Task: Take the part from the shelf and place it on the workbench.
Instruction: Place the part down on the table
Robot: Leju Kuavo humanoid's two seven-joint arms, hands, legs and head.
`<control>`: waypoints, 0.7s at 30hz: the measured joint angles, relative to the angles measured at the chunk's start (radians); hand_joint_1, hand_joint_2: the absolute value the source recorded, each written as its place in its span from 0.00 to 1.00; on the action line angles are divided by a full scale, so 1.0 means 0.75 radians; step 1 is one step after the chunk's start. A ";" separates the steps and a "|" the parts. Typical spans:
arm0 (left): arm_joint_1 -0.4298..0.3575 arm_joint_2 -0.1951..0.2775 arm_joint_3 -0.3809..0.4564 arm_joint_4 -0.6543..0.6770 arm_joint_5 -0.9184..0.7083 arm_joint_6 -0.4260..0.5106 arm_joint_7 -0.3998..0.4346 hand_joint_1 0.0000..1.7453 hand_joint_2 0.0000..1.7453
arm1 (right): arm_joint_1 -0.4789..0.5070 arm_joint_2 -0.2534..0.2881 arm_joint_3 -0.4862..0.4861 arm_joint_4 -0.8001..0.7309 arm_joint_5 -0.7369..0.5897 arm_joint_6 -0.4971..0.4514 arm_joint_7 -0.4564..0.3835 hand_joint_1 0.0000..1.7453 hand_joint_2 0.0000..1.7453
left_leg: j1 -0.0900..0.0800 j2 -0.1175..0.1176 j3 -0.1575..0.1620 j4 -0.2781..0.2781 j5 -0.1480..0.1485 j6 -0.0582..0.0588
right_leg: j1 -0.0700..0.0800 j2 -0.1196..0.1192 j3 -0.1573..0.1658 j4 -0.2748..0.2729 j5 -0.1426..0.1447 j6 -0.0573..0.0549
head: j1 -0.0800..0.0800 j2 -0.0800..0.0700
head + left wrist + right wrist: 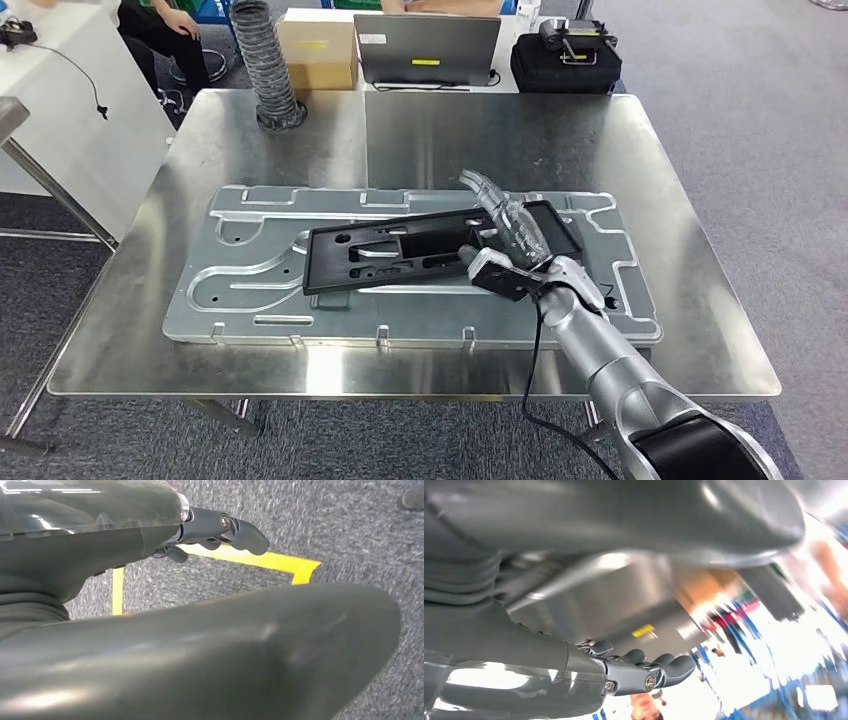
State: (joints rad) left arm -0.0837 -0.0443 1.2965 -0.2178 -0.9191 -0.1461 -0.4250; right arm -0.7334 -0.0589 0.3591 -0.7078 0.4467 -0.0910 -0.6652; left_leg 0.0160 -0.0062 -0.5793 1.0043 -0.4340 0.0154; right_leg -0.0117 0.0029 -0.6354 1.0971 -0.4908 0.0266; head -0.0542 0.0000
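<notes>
A flat black part (400,255) with several cut-outs lies on a large grey metal plate (250,290) on the steel workbench (500,130). My right hand (505,235) is over the part's right end, fingers stretched out across its top and the thumb by its near edge. In the right wrist view the right hand (639,672) has straight fingers and nothing between them and the thumb. My left hand (210,530) hangs over grey carpet with yellow tape, holding nothing.
At the bench's far edge stand a ribbed grey hose (268,60), a cardboard box (318,45), a laptop (428,48) and a black bag (565,60). A white table (60,110) and a seated person (165,30) are at the far left.
</notes>
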 joint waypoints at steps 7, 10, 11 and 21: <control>0.008 0.000 0.001 0.000 0.008 0.003 0.001 0.00 0.00 | 0.171 -0.124 -0.125 -0.591 -0.561 0.202 0.000 0.00 0.00 | -0.014 -0.002 0.005 0.006 -0.010 0.010 | 0.003 -0.001 -0.047 0.081 0.016 -0.012 | 0.000 0.000; 0.008 -0.001 0.003 0.000 0.016 0.006 0.001 0.00 0.00 | 0.240 -0.148 -0.226 -0.821 -0.648 0.197 0.000 0.00 0.00 | -0.022 -0.002 0.005 0.012 -0.018 -0.004 | 0.015 -0.005 0.035 -0.099 0.074 -0.030 | 0.000 0.000; 0.008 -0.001 0.005 0.000 0.019 0.008 0.000 0.00 0.00 | 0.277 -0.151 -0.265 -0.893 -0.662 0.186 0.000 0.00 0.00 | -0.023 -0.003 0.005 0.011 -0.020 -0.010 | 0.017 -0.006 0.037 -0.103 0.073 -0.032 | 0.000 0.000; 0.014 -0.001 0.053 0.000 0.078 -0.013 -0.033 0.00 0.00 | 0.779 -0.060 -0.707 -1.421 -0.236 -0.575 0.002 0.00 0.00 | -0.002 0.001 -0.106 0.305 -0.153 -0.057 | 0.002 -0.019 0.059 -0.119 0.068 -0.057 | 0.000 0.000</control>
State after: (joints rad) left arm -0.0733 -0.0450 1.3362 -0.2178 -0.8609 -0.1556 -0.4498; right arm -0.1493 -0.1037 -0.1713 -1.7735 0.2696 -0.5219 -0.6640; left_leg 0.0145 -0.0057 -0.6588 1.2331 -0.5488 -0.0276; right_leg -0.0105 -0.0116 -0.5909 1.0080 -0.4397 -0.0162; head -0.0542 0.0000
